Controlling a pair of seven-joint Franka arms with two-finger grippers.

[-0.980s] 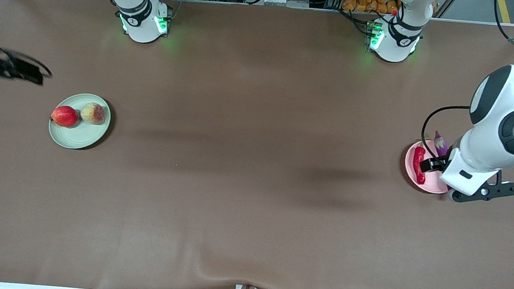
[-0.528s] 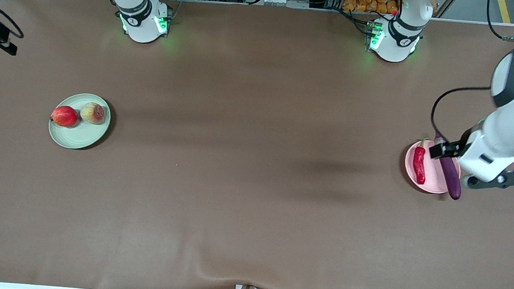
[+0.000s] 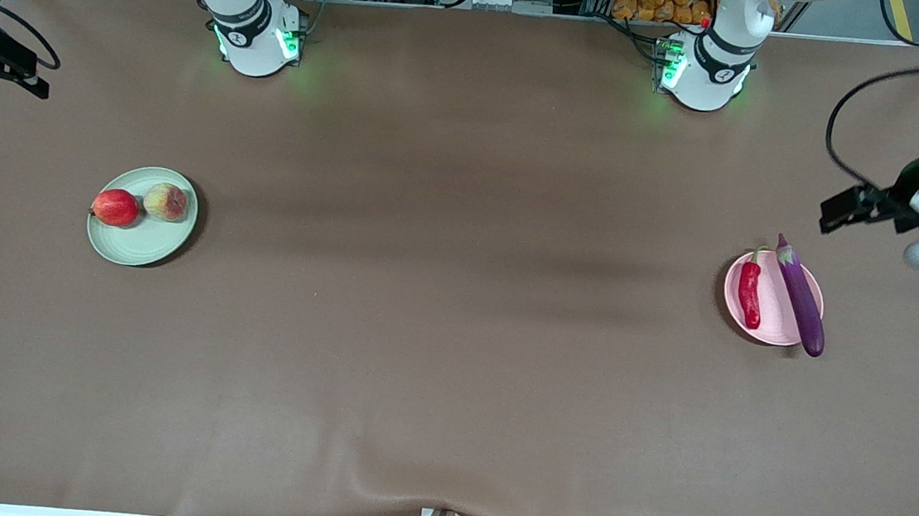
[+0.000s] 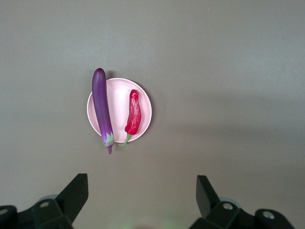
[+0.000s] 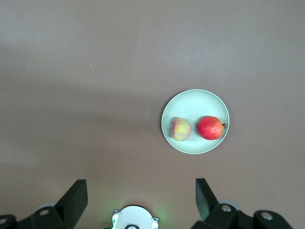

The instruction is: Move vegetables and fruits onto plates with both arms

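Since a second ago the left gripper (image 3: 833,216) has risen further above the pink plate (image 3: 773,331); its jaws are spread wide, empty. The eggplant lies across the plate beside the chili (image 3: 749,293), its tip overhanging the rim toward the camera, so a nudge could probably roll it onto the tabletop (image 3: 453,332). On the green plate (image 3: 136,250), pomegranate (image 3: 115,207) lies beside peach (image 3: 166,202). The right gripper (image 5: 138,200) waits high, jaws spread wide. Both plates stand well apart, open tabletop between them.

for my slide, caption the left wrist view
Long glossy purple eggplant and red chili pepper on round pale pink plate.
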